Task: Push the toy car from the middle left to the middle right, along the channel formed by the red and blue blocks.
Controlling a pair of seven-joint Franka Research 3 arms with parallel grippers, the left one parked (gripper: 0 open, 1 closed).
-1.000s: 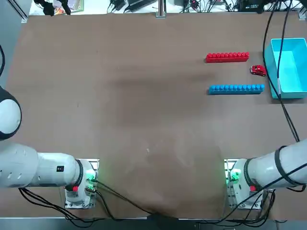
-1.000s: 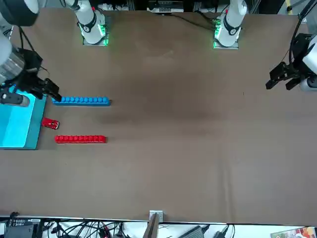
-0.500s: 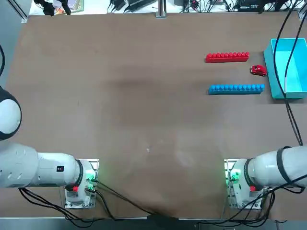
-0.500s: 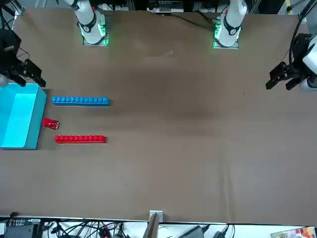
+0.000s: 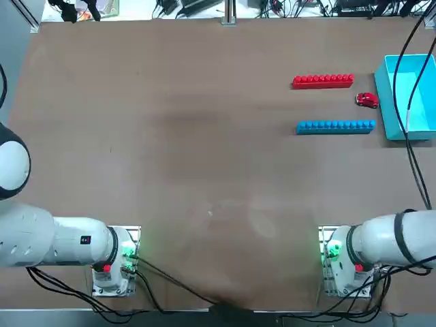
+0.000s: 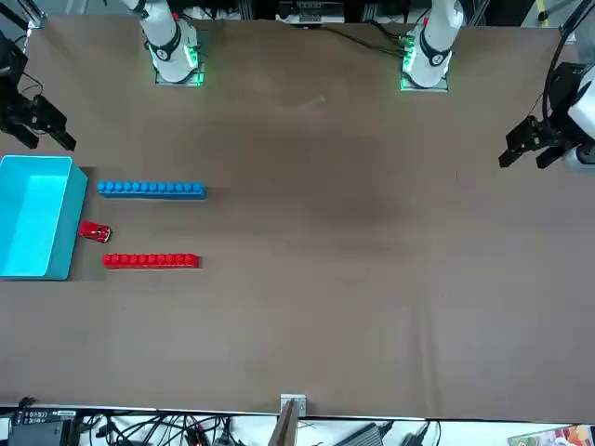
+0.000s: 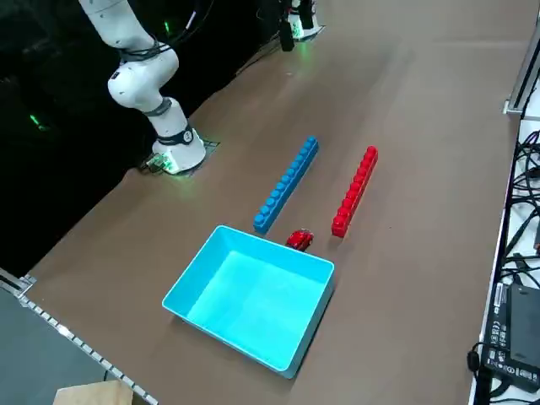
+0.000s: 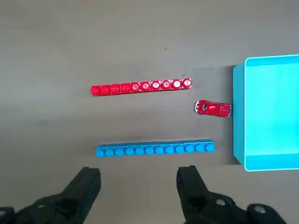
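The toy car stands at the right-hand mouth of the channel, just past the red row's end and close to the tray. The red row lies on the far side and the blue row on the robot's side. My right gripper hangs open and empty above the table, on the robot's side of the blue row, touching nothing. The top view does not show it.
A light-blue tray sits right of the rows at the table's right edge, a short gap from the car. A black cable crosses over it. The right arm's base is bolted near the front edge.
My right gripper has pulled away from the blue row's tray end, back toward the robot's side, still above the table. The car and both rows have not moved.
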